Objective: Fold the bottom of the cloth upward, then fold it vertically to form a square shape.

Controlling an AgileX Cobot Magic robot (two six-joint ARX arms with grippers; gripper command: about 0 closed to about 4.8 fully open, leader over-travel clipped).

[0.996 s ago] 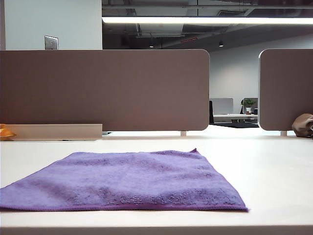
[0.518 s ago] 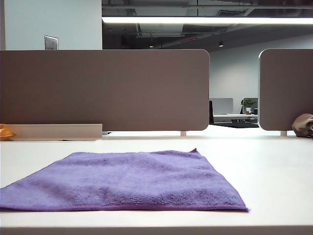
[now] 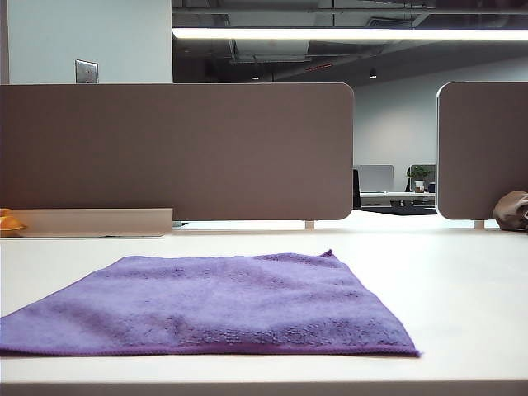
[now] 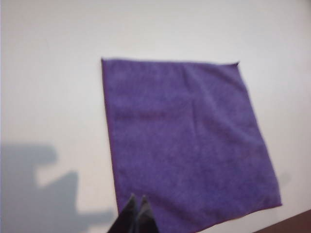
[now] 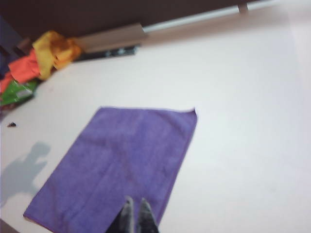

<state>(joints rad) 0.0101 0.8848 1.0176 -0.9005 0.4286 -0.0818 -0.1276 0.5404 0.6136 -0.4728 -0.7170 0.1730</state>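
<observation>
Open-plan office. Brown desk dividers stand along the far edge of a white table. Far right: more desks w/ a monitor & potted plant, strip light on exposed ceiling.

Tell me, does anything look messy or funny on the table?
Yes, the bright heap looks messy. The cloth lies flat and unfolded on the table. Both grippers hang above it, left gripper shut, right gripper nearly shut. A bright fabric heap sits at the table's far edge.

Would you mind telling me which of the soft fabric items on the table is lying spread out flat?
The purple cloth; the brownish lump and the orange-yellow fabric pile are bunched up at the table's far edge.
</observation>
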